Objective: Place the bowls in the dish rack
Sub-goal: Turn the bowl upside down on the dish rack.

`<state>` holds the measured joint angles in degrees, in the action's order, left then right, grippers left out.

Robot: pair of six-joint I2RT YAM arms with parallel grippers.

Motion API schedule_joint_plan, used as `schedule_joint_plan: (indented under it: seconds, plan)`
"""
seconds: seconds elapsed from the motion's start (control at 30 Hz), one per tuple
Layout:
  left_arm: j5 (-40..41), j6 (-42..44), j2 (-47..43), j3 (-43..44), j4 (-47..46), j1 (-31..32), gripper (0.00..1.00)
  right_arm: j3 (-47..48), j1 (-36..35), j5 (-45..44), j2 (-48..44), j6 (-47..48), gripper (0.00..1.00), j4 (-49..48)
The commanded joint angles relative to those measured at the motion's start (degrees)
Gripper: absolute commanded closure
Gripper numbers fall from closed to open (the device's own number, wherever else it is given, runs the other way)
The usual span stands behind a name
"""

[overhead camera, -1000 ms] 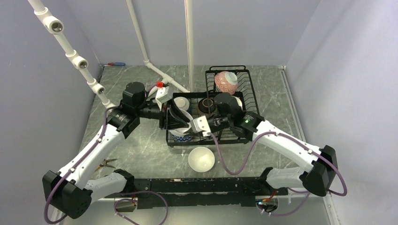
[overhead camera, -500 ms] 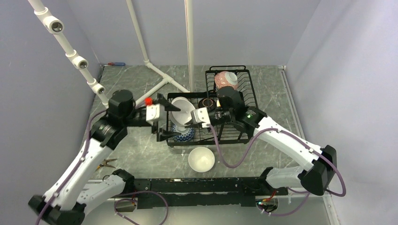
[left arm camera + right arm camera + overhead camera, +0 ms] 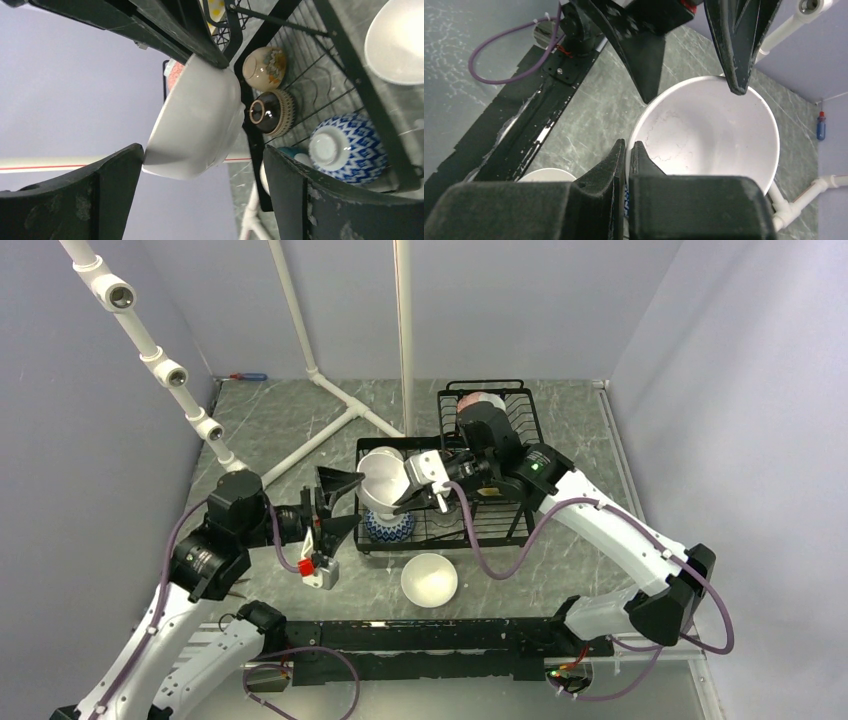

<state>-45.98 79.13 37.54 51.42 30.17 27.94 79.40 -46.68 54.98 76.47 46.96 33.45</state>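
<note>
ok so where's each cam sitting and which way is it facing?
Top external: fixed high behind the robot, looking down on the table, the dish rack, the left arm and the right arm.
Left wrist: on the left arm, facing the rack; its open left pincer frames the white bowl.
Right wrist: on the right arm, facing down toward the left arm; its right pincer is shut on that bowl's rim.
Shared: both wrist views show the white bowl, and each shows the other arm's fingers.
</note>
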Motion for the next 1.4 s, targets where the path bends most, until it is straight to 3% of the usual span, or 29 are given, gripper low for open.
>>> schedule_joint_plan:
  seconds: [0.0,0.23,0.33,0.6,0.83,0.9,1.2,1.3,1.37]
  plan:
    - [1.1,14.4,2.0,1.4,2.9,-0.2,0.06,5.5,-0.1,5.2,-0.6,-0.9,1.00,0.4]
    - [-0.5,21.4,6.9,4.3,5.6,1.7,0.11,8.4,-0.1,4.6,2.1,-15.0,1.00,-4.4]
    - [3.3,22.7,7.9,4.1,3.6,5.3,0.14,13.2,-0.2,4.2,5.4,-17.8,1.00,-1.0]
    - [15.2,24.5,11.9,7.7,9.6,13.8,0.28,20.3,-0.2,2.4,10.3,-21.3,1.00,4.2]
    - [19.0,21.5,12.2,9.3,14.1,14.0,0.13,21.3,-0.1,1.1,10.6,-19.9,1.00,6.7]
    - [19.4,20.7,12.7,10.1,15.7,14.0,0.13,22.2,-0.2,1.1,11.1,-19.7,1.00,7.7]
    - [20.3,15.3,14.4,12.2,15.7,14.0,0.39,24.0,-0.2,0.5,12.3,-19.4,1.00,10.0]
    - [20.8,14.2,15.2,13.3,16.7,14.1,0.56,23.8,-0.1,0.1,12.4,-19.4,1.00,9.8]
    - [20.9,13.3,15.9,14.2,17.7,14.1,0.73,23.7,-0.2,-0.8,12.4,-19.7,1.00,9.6]
